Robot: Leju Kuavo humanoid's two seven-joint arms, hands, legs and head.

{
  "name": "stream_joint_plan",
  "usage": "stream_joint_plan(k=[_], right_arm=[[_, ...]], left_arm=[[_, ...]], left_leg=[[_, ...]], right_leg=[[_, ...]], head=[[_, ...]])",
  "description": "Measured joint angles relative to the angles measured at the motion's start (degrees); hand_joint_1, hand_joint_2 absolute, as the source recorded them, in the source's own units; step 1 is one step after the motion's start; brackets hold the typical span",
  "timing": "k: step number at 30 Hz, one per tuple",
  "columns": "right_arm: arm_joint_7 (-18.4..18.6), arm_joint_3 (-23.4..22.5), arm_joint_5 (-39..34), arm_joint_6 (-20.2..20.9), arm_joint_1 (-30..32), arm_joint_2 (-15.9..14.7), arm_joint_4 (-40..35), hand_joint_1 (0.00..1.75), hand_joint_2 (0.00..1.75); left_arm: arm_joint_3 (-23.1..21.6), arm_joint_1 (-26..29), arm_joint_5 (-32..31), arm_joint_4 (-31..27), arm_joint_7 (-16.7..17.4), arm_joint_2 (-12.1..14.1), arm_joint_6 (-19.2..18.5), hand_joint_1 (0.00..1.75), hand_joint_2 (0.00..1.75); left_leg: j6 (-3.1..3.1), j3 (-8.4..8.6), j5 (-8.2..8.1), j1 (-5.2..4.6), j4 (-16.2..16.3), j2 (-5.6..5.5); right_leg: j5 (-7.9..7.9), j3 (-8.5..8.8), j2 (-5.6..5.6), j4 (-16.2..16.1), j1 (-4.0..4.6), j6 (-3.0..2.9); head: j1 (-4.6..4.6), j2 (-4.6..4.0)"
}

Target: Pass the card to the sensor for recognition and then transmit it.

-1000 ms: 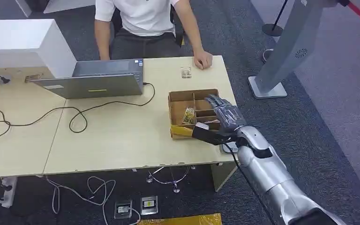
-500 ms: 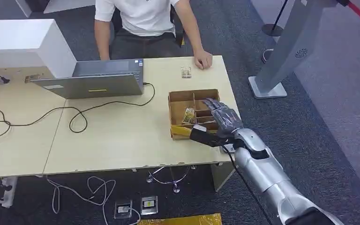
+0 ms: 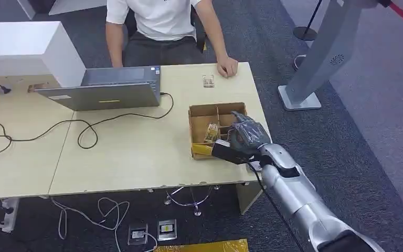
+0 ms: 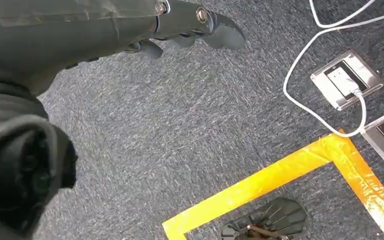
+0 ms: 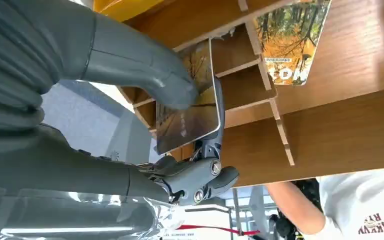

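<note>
Now the right hand (image 3: 245,137) is down in the cardboard divider box (image 3: 199,112) near the counter (image 3: 136,152) edge, and in the right wrist view its thumb and fingers (image 5: 207,145) pinch one card (image 5: 189,107) with an autumn picture on it. This card seems partly inside its slot, between the thin wooden-looking dividers. A second card (image 5: 288,37) stands in a farther compartment; on it I can read only a few large letters, the rest is cut off. Small pale print on the held card is too blurred to read.

The left hand (image 4: 190,32) hangs low over the carpet, its fingers loose and holding nothing.

I think the risk is in lifting: the grip is only on the card's faces near one edge, so the card may slip or turn if it catches a divider, and the light box can be dragged with it. A person (image 3: 162,21) sits opposite, behind a laptop (image 3: 105,89), with a hand on the counter.
</note>
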Motion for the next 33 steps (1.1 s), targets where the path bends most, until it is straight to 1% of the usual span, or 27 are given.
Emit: stream_joint_plan(k=[8, 15, 19, 23, 24, 28, 33], right_arm=[[0.2, 0.2, -0.7, -0.1, 0.0, 0.0, 0.1, 1.75, 1.75], [-0.9, 0.7, -0.4, -0.3, -1.6, 0.0, 0.1, 1.75, 1.75], [-2.3, 0.7, -0.3, -0.7, -6.4, 0.0, 0.1, 1.75, 1.75], [-3.1, 0.6, -0.4, -1.1, -8.8, 0.0, 0.1, 1.75, 1.75], [-3.6, 0.6, -0.6, -1.1, -10.4, 0.0, 0.1, 1.75, 1.75], [-4.8, 0.4, -1.5, -0.7, -19.9, -0.1, 0.1, 1.75, 1.75], [-6.2, 0.2, -2.2, 0.2, -24.9, -0.1, 0.1, 1.75, 1.75]], left_arm=[[0.0, 0.0, -0.5, 0.0, 0.0, 0.2, 0.1, 0.00, 0.00], [0.0, 0.0, -0.3, 0.0, 0.0, -0.2, 1.6, 0.00, 0.00], [0.0, 0.0, -0.6, 0.0, -0.5, -0.5, 2.1, 0.00, 0.00], [0.0, 0.1, -0.8, 0.0, -1.2, -0.7, 2.2, 0.00, 0.00], [0.0, 0.1, -0.9, 0.0, -1.4, -0.7, 2.3, 0.00, 0.00], [0.0, 0.1, -1.1, 0.0, -2.6, -0.9, 2.9, 0.00, 0.00], [-0.1, 0.1, -1.3, 0.0, -3.1, -1.2, 3.1, 0.00, 0.00]], left_leg=[[0.00, 0.00, 0.00, 0.00, 0.0, 0.00], [0.00, 0.00, 0.00, 0.00, 0.0, 0.00], [0.00, 0.03, 0.01, 0.00, 0.0, 0.02], [0.00, -0.05, 0.01, -0.02, 0.0, 0.00], [-0.01, -0.13, 0.06, -0.05, 0.0, 0.02], [-0.01, -0.13, 0.06, -0.04, 0.0, 0.23], [-0.01, -0.17, 0.06, -0.03, 0.0, 0.22]], right_leg=[[0.00, 0.00, 0.00, 0.0, 0.00, 0.00], [0.00, 0.00, 0.03, 0.0, 0.00, 0.00], [0.01, 0.00, 0.04, 0.0, 0.00, 0.01], [0.01, -0.04, 0.01, 0.0, -0.01, 0.01], [0.09, -0.17, 0.03, 0.0, -0.05, 0.01], [0.11, -0.26, 0.18, 0.0, -0.02, 0.01], [0.10, -0.26, 0.17, 0.0, -0.02, 0.01]], head=[[0.00, 0.00], [0.00, 0.00], [0.00, 0.00], [0.04, 0.00], [-0.04, 0.00], [0.04, 0.00], [0.00, 0.00]])
